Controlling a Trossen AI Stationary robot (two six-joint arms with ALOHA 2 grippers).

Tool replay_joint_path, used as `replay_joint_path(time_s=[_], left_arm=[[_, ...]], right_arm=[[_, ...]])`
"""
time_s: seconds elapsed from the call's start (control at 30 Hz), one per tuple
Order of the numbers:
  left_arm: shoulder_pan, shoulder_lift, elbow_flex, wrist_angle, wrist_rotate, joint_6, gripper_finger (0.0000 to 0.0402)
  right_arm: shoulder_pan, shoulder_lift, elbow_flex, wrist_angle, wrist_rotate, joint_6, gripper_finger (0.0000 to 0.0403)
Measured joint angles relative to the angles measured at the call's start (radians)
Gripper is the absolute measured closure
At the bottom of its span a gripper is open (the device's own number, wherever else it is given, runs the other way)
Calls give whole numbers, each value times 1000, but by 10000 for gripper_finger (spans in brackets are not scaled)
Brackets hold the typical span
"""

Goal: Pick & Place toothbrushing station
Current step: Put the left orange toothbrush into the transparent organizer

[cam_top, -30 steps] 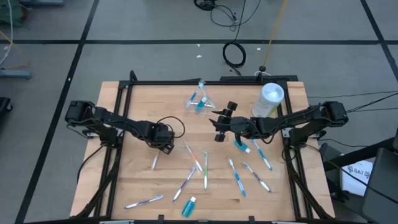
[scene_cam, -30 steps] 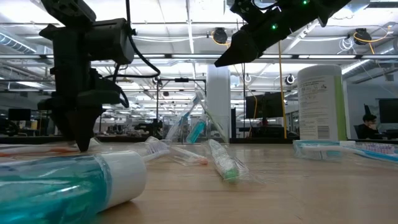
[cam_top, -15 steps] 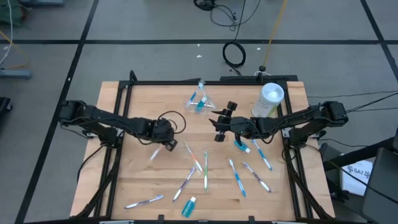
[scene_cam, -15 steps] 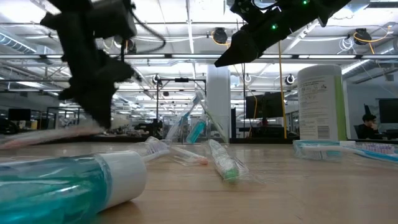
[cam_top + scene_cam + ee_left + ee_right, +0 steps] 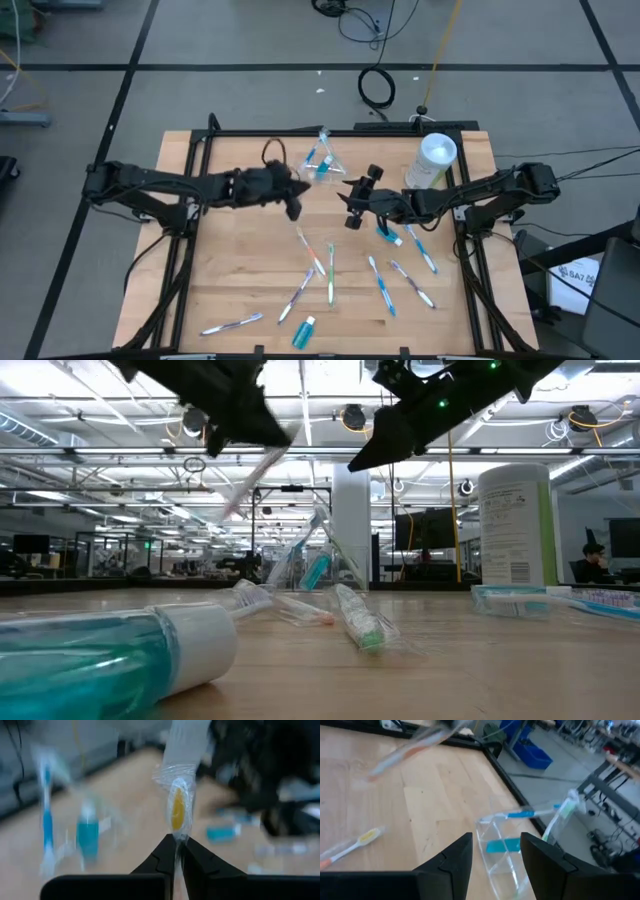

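My left gripper [image 5: 292, 203] is high above the table's middle, beside the clear holder [image 5: 320, 165], and is shut on a wrapped toothbrush [image 5: 178, 810] with an orange part. The brush also shows in the low view [image 5: 256, 478] and in the right wrist view [image 5: 412, 746]. The clear holder [image 5: 512, 845] holds a blue toothbrush and a teal tube. My right gripper [image 5: 354, 207] hangs open and empty above the table, right of the holder; it also shows in the right wrist view [image 5: 495, 860]. My left gripper pinches the wrapped toothbrush between its two fingertips, on the clear wrapper just below the orange part [image 5: 177, 836]. The brush runs on past the fingertips, along the fingers. In the low view it slants downward [image 5: 250, 485], lifted clear of the table.
Several wrapped toothbrushes [image 5: 330, 272] [image 5: 380, 282] [image 5: 232, 323] lie on the near half of the table. A teal mouthwash bottle [image 5: 305, 331] lies at the near edge. A white canister [image 5: 436, 160] stands at the far right. A blue tube [image 5: 388, 236] lies under the right arm.
My left gripper has lifted the wrapped toothbrush off the table's left part and carried it up and toward the far right, to beside the clear holder. The brush has gone from lying on the wood to hanging slanted, clear of the table.
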Motion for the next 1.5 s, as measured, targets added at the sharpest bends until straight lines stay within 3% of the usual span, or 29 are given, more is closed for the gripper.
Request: replay_joint_path(time_s=[0.17, 0.4, 0.63, 0.83, 0.97, 1.17, 1.5], left_arm=[[89, -2, -2, 142, -1, 163, 396], [193, 29, -1, 343, -25, 347, 381], [267, 172, -1, 503, -34, 395, 395], [320, 285, -2, 630, -72, 398, 387], [335, 343, -2, 608, -77, 327, 396], [329, 415, -2, 534, -128, 274, 379], [329, 443, -1, 460, -130, 256, 385]], right_arm=[[0, 0, 0, -26, -4, 19, 245], [0, 0, 0, -40, -95, 17, 245], [-1, 0, 0, -42, -184, 16, 245], [-1, 0, 0, -43, -196, 35, 245], [-1, 0, 0, -52, -210, 35, 245], [-1, 0, 1, -66, -210, 34, 245], [-2, 0, 1, -68, -209, 34, 245]])
